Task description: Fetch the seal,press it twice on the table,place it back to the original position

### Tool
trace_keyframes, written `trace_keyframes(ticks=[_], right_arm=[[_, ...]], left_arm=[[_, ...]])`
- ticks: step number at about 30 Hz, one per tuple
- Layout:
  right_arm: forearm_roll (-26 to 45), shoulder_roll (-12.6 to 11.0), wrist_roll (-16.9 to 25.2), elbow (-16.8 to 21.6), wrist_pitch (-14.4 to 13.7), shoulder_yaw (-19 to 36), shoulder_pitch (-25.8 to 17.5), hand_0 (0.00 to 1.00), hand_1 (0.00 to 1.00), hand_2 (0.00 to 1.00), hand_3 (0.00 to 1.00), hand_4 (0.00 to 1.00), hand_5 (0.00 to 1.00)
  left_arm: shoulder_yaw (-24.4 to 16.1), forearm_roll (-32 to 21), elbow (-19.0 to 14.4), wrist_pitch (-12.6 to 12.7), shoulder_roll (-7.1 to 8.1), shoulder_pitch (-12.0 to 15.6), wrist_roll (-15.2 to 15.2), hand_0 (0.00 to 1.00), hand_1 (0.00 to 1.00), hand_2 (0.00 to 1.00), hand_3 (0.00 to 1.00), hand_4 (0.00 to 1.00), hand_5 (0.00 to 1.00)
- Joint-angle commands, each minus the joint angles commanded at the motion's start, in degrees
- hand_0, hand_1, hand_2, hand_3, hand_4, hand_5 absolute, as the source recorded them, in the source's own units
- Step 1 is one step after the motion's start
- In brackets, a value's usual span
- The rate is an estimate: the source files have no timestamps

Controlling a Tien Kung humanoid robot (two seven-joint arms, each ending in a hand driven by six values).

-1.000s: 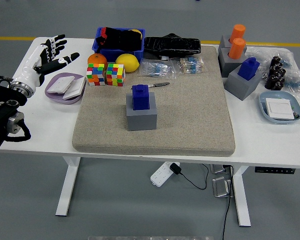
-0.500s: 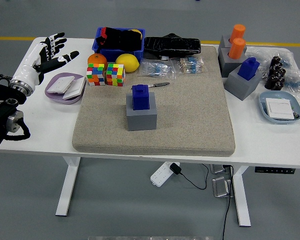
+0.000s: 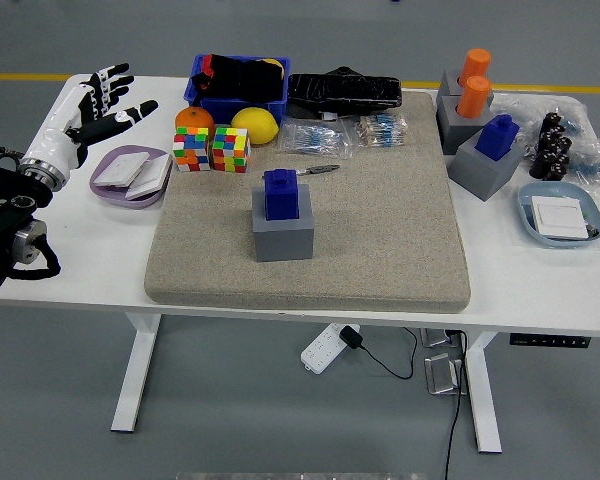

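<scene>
From my end the left robot hand (image 3: 102,103) hovers fingers spread, empty, over the tabletop's (image 3: 540,280) far-left corner; blue seal (image 3: 281,193) sits in its grey block (image 3: 283,236).

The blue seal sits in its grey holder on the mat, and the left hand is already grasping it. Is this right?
Not quite. In the head view the blue seal does sit in its grey holder on the mat, but the left hand is far off at the table's left corner, fingers spread, holding nothing.
</scene>
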Motion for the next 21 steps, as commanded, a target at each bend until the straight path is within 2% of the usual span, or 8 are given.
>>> trace_keyframes(ticks=[21], right_arm=[[0.0, -0.2, 0.0, 0.0, 0.0, -0.4, 0.1, 0.778, 0.661, 0.668, 0.671, 0.810, 0.574]], left_arm=[[0.1, 0.0, -0.3, 0.0, 0.29, -0.1, 0.0, 0.969, 0.943, 0.906, 0.915, 0.989, 0.359]])
